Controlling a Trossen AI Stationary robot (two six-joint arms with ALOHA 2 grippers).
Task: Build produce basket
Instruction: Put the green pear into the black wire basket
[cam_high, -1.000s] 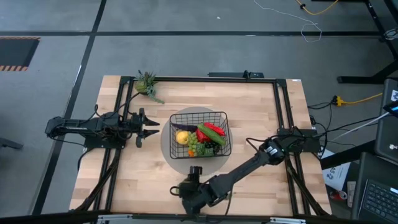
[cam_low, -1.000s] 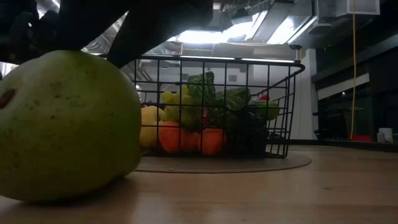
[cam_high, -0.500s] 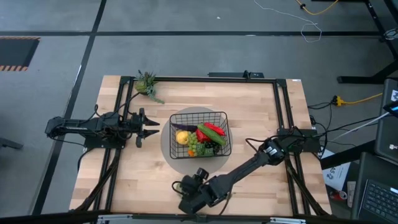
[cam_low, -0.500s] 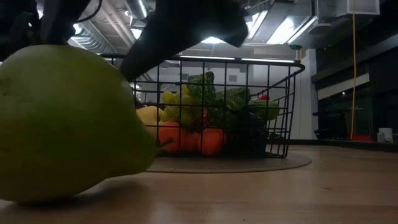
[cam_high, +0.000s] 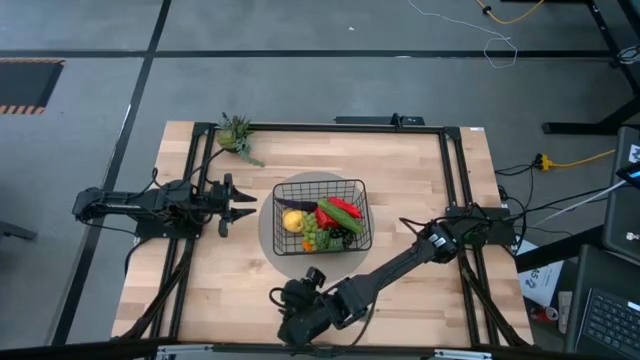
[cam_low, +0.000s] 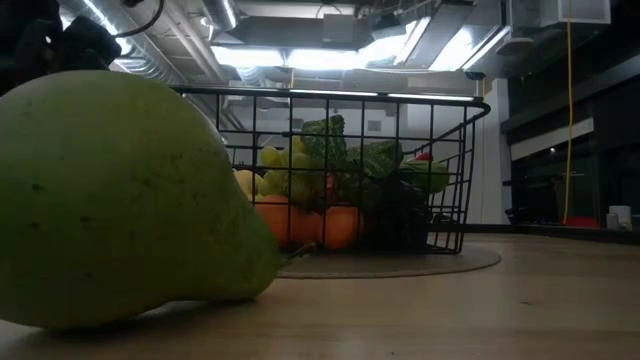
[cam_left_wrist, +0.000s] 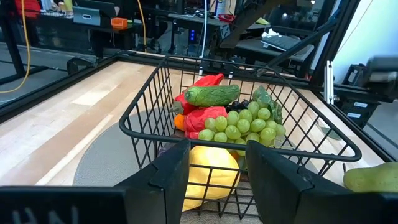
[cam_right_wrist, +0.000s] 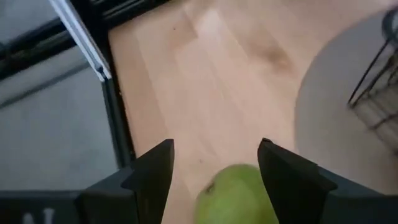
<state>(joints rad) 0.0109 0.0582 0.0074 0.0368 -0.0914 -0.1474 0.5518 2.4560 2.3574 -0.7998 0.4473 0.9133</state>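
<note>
A big green pear (cam_low: 110, 200) fills the left of the low view, close to the table's near edge, with its narrow end pointing down and to the right. My right gripper (cam_high: 285, 300) reaches over it from the right, and the pear (cam_right_wrist: 239, 196) shows between its spread fingers. The black wire basket (cam_high: 318, 183) stands mid-table on a grey round mat, filled with grapes, peppers, oranges, a cucumber and a yellow fruit. My left gripper (cam_high: 245, 207) waits open at the basket's left side (cam_left_wrist: 336, 148), level. My right gripper is open above the pear, which lies beyond its fingertips. The fingers slant down from the table's far right. One finger (cam_right_wrist: 292, 180) overlaps the pear's side in view; neither touches it. The pear's underside is on the table.
The grey mat (cam_high: 270, 235) rings the basket. A small green leafy sprig (cam_high: 237, 133) lies at the far left corner. Black frame rails run along the table's left and right sides. Bare wood lies between the basket and the near edge.
My right gripper has risen a little, and its wrist has rolled. The pear has turned. Its narrow end now points down to the right, and it stands closer to the near edge.
</note>
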